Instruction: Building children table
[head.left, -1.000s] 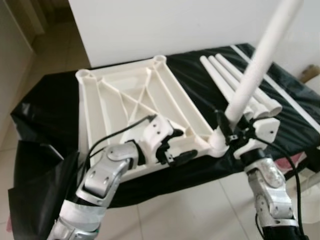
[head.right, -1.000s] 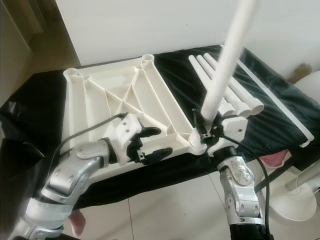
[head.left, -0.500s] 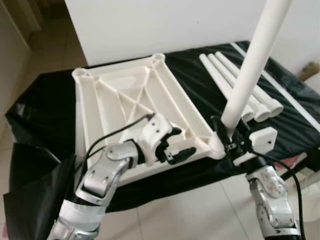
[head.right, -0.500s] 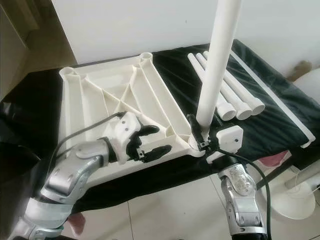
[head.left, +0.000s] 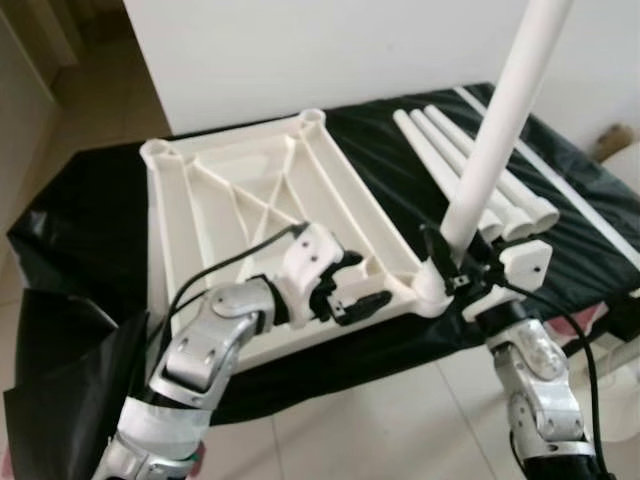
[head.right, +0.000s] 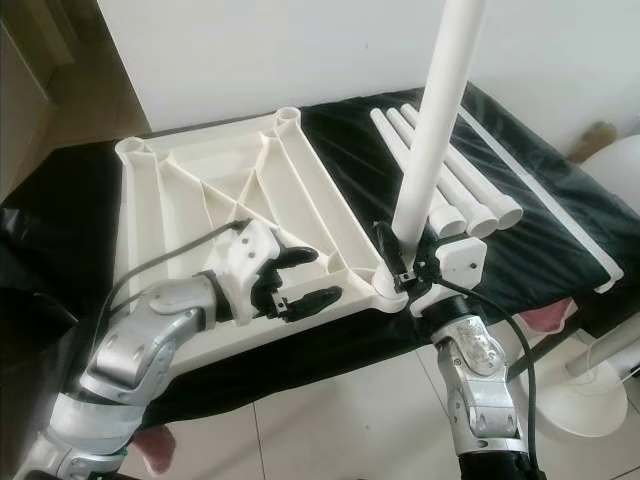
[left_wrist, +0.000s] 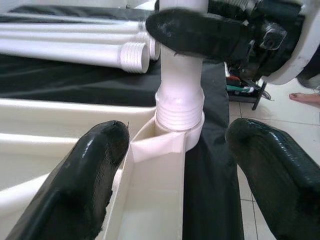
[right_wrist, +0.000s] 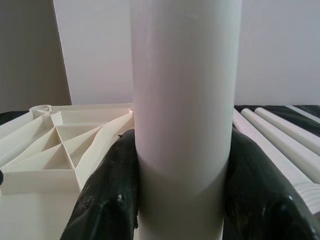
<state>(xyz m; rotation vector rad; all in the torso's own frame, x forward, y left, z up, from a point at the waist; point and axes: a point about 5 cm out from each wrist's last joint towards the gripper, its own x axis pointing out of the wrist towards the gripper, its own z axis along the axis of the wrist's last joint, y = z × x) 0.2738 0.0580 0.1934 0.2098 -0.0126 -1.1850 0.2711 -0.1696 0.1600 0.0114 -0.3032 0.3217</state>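
Progress first, from your left eye view: the white tabletop (head.left: 260, 210) lies underside-up on the black-covered surface (head.left: 90, 215), and you have one table leg (head.left: 495, 130) standing in the near right corner socket (head.left: 432, 290), leaning a little off upright. Your right hand (head.left: 452, 268) pinches that leg just above the socket. Your left hand (head.left: 350, 285) hovers above the tabletop's near rail with its fingers spread, closed on nothing. Three spare legs (head.left: 470, 170) lie side by side on the surface beyond the socket, so by my reckoning one leg is started and three remain, along with turning the table over.

Your right eye view gives the same layout: the two far corner sockets (head.right: 288, 116) stand vacant, and the ribbed bays of the tabletop hold nothing. The near left corner sits behind your left arm, so I cannot tell its state.

Your left wrist view is the telling one. The leg's threaded end (left_wrist: 180, 107) sits in the socket collar with several threads showing above the rim, so I judge it not fully screwed home. Your left fingers (left_wrist: 85, 175) stand apart on either side of the corner rail.

Your right wrist view shows both black fingers (right_wrist: 107, 200) pressed against opposite sides of the leg, a firm grip for turning.
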